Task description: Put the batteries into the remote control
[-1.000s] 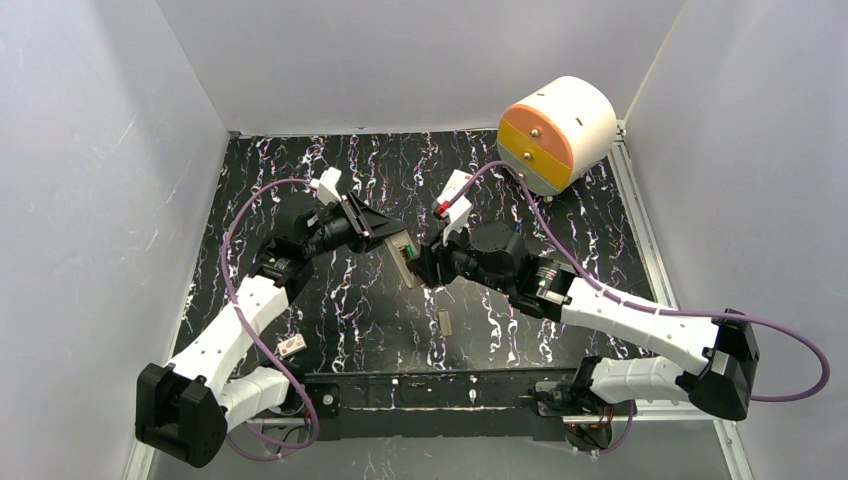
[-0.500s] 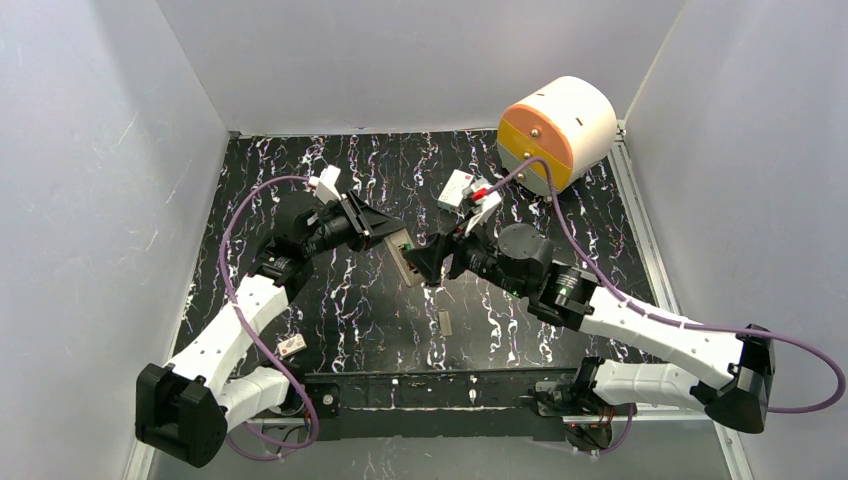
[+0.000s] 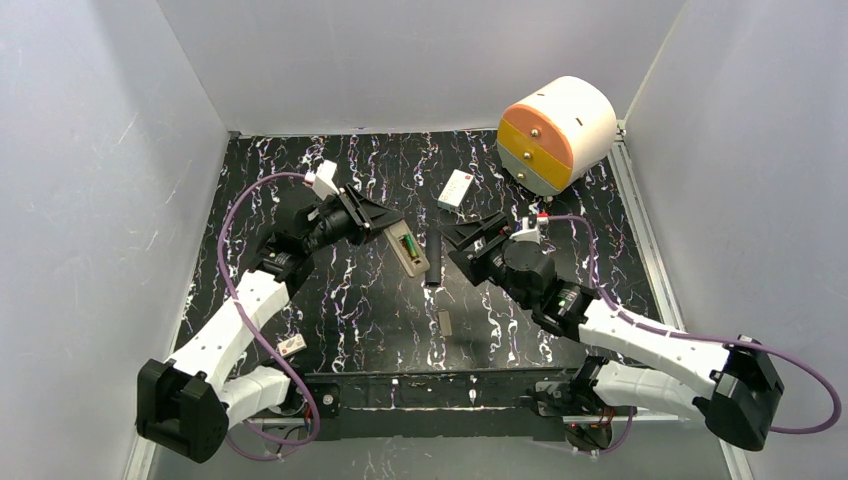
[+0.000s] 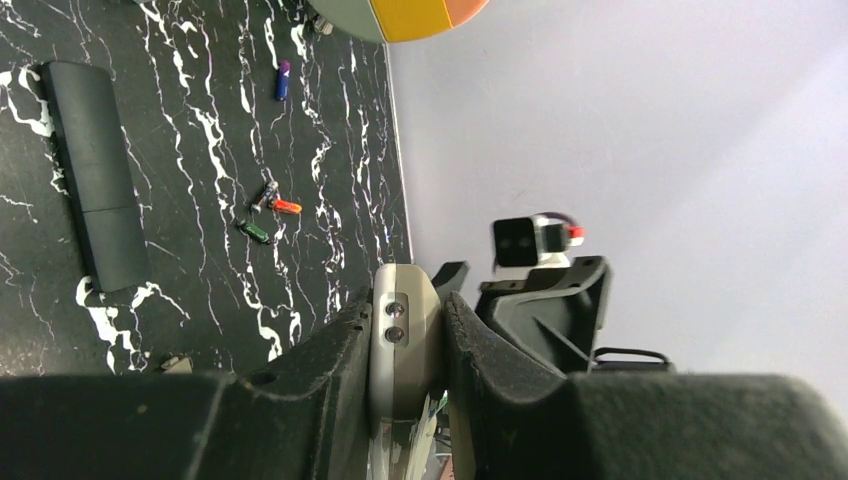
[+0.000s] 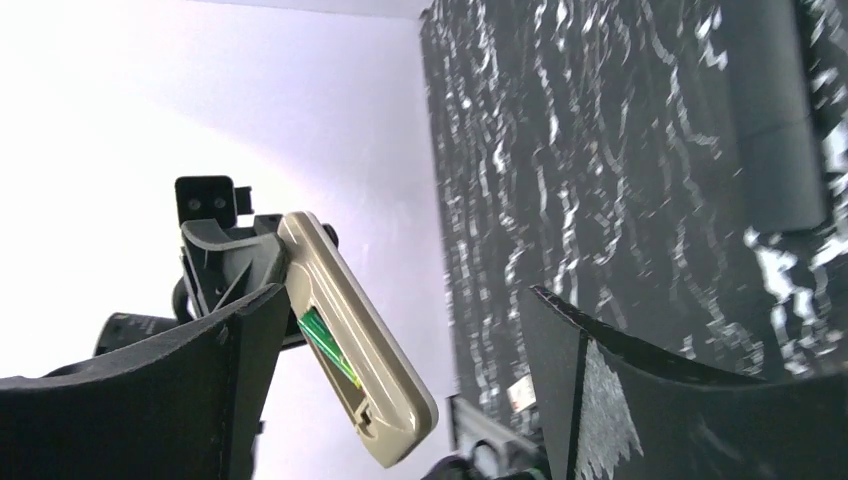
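Left end effector (image 3: pixel 383 224) around remote control (image 3: pixel 410 255), long axis toward near-right.

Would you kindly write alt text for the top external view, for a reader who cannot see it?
The left gripper holds the beige remote control above the black marbled table, a green battery showing in its open bay. The right gripper, open and empty, faces it from the right.

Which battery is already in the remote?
The green battery inside the remote that the left hand holds; the other batteries lie loose on the table.
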